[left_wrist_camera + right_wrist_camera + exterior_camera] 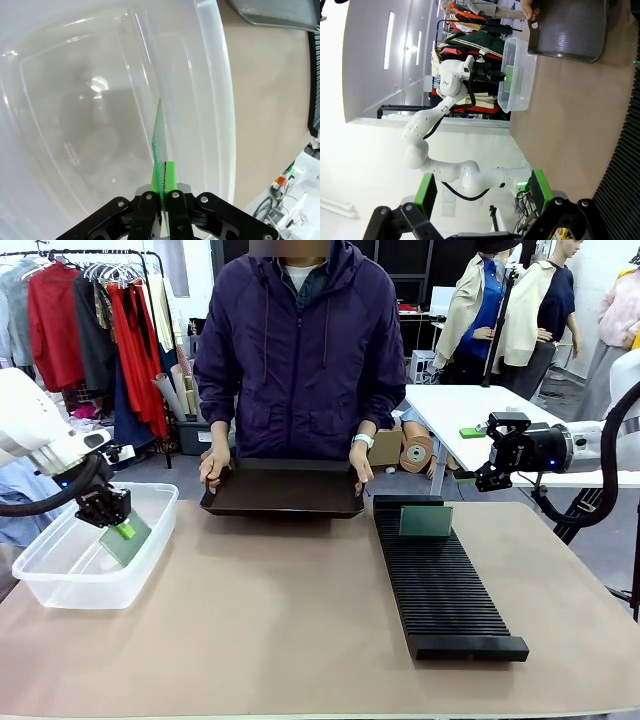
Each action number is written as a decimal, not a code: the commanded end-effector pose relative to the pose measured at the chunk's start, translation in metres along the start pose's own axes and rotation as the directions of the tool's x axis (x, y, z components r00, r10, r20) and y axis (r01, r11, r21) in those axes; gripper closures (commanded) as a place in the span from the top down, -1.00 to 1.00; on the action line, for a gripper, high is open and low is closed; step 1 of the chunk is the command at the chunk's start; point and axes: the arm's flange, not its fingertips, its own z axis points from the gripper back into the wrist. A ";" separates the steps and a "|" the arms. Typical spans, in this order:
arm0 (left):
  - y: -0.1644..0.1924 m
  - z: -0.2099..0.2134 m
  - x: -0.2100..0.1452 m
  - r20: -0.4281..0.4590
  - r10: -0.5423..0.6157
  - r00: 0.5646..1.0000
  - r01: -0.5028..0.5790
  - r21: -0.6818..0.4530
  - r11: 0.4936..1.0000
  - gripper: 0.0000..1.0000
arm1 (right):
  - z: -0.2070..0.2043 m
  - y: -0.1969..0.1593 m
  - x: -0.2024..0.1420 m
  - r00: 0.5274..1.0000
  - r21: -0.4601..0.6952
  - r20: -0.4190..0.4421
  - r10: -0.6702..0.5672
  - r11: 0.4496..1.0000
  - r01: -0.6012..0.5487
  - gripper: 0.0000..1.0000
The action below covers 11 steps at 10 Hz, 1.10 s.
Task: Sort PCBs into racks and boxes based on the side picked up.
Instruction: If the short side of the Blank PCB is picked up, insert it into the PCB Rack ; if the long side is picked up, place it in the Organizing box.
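In the front view my left gripper (pixel 112 522) hangs low inside the clear box (pixel 60 585) at the table's left, shut on a green PCB (pixel 128 539) that slants down toward the box floor. The left wrist view shows that PCB (pixel 160 140) edge-on, pinched between my left gripper's (pixel 162 189) green pads above the box's floor (pixel 90 115). A second PCB (pixel 425 521) stands upright in a far slot of the long black rack (pixel 445 590). My right gripper (pixel 483 455) hovers open and empty above the rack's far right; its pads (pixel 426 192) stand wide apart.
At the far edge, a person holds a shallow black tray (pixel 283 492) by both ends. The right wrist view shows the tray (pixel 570 30), the box (pixel 520 75) and the rack (pixel 625 165). A white table (pixel 470 410) stands behind at right.
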 end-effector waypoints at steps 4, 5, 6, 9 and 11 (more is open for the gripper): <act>0.008 -0.021 0.000 -0.003 -0.009 1.000 0.009 -0.004 1.000 -1.00 | 0.000 0.001 0.000 1.000 -0.004 0.004 0.008 1.000 -0.008 1.00; 0.008 -0.021 0.000 -0.003 -0.013 1.000 0.013 -0.010 1.000 -1.00 | 0.000 0.001 0.000 1.000 -0.004 0.004 0.008 1.000 -0.008 1.00; 0.008 -0.019 0.001 -0.006 -0.013 1.000 0.013 -0.010 1.000 -0.80 | 0.000 0.001 0.000 1.000 -0.004 0.004 0.008 1.000 -0.008 1.00; 0.008 -0.015 0.005 -0.016 -0.016 1.000 0.016 0.007 1.000 0.38 | 0.000 0.001 0.000 1.000 -0.004 0.004 0.008 1.000 -0.008 1.00; 0.005 -0.007 0.006 -0.021 -0.018 1.000 0.019 0.024 1.000 1.00 | 0.000 0.001 0.000 1.000 -0.004 0.004 0.008 1.000 -0.008 1.00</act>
